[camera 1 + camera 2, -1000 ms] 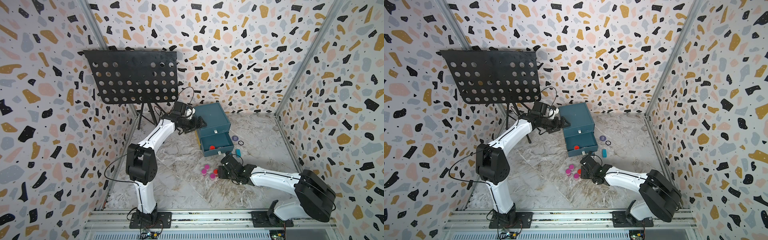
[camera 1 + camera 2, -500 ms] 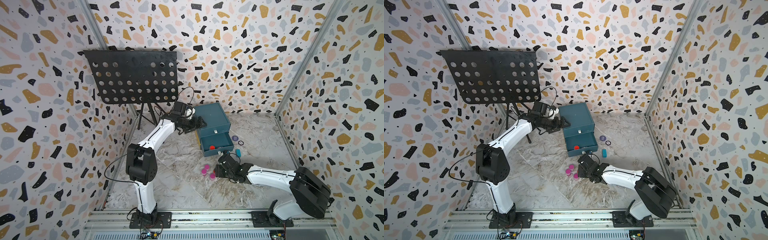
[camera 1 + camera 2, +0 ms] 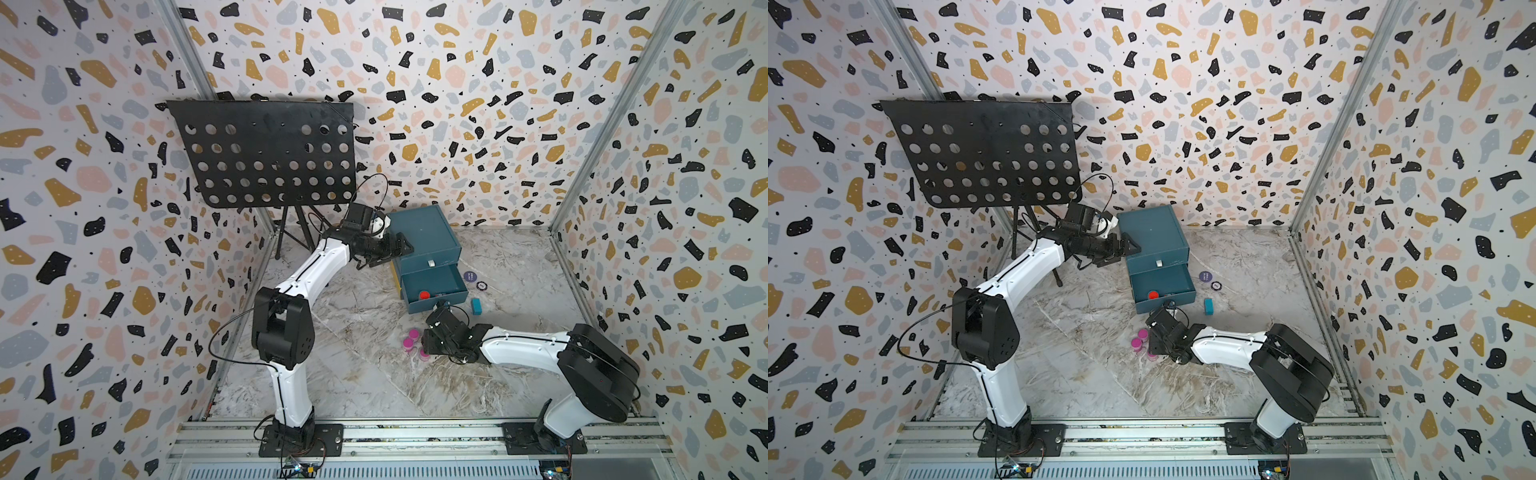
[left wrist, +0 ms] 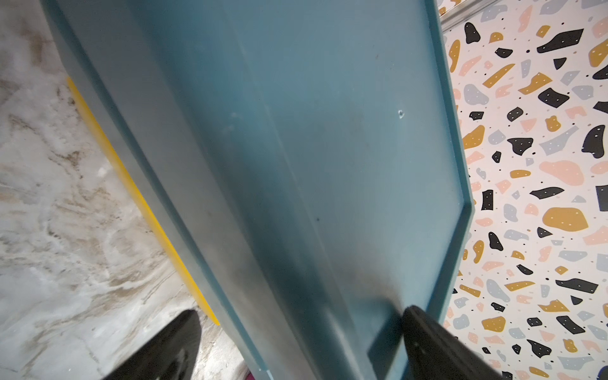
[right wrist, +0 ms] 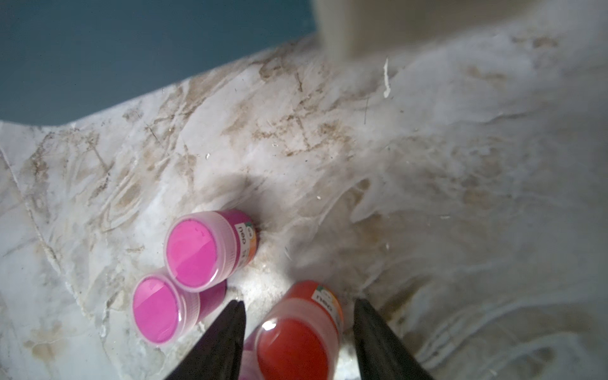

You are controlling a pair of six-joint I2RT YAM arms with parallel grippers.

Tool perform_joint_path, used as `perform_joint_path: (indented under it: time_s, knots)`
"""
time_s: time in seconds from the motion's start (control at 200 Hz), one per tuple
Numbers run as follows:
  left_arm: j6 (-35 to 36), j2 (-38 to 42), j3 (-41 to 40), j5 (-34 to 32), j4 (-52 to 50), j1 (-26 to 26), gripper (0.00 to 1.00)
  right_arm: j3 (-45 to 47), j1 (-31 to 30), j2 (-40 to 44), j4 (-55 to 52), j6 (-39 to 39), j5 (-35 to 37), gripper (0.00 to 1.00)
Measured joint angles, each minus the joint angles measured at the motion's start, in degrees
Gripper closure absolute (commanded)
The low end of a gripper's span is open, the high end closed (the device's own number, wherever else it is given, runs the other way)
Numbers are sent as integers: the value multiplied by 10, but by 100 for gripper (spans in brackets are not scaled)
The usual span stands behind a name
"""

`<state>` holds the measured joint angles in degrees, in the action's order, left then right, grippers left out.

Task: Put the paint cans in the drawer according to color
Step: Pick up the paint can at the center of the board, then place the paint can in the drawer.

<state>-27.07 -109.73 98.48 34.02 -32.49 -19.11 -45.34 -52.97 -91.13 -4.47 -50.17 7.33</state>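
red can [image 5: 296, 339] stands upright on the desk [image 5: 460, 164] between the open fingers of the right pincer [image 5: 297, 304], not yet touched i think. two magenta cans [image 5: 192, 251] stand just beside one finger and a third seems to touch the red one, so closing may knock a neighbour or drag it along. the can is small, round, smooth, with clear body; a grip only on the lid could slip. a second red can [image 3: 424, 295] lies in the open drawer [image 3: 438, 277] of the chest [image 3: 424, 232], so this one belongs there. left pincer [image 4: 301, 311] is open, astride the chest's top edge.
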Motion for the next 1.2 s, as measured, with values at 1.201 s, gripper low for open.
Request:
perform_joint_path:
  time_s: [1.201]
  knots:
    - [-1, 0, 0, 0, 0, 0, 2, -285, 90, 85, -247, 192, 93, 79]
